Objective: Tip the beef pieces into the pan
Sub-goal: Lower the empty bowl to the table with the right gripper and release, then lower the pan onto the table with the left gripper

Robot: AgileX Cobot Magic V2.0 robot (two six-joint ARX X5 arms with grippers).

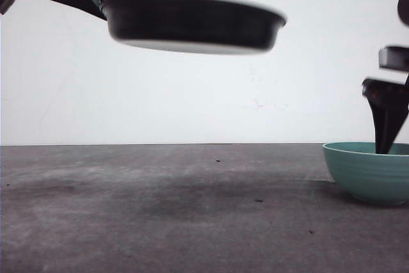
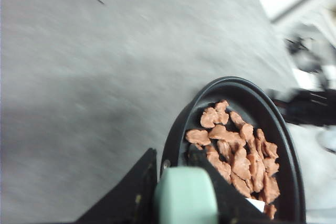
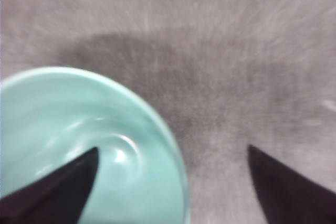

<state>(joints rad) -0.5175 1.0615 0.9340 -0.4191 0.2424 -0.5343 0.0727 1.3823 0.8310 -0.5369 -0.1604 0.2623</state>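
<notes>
The left gripper (image 2: 181,192) pinches the handle (image 2: 185,195) of the stiff pan (image 1: 192,22), whose loose, light beef pieces (image 2: 239,156) would slide easily; the right gripper (image 3: 170,182), at three o'clock, has its fingers spread over the bowl (image 1: 367,171).

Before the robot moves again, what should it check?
1. Beef all in pan: ok.
2. Left hand shut on handle: ok.
3. Pan held near level: ok.
4. Bowl empty: ok, as far as it shows.
5. Right hand clear of bowl: not ok, it is open with one finger inside.
6. Finger touching bowl: cannot tell.
</notes>
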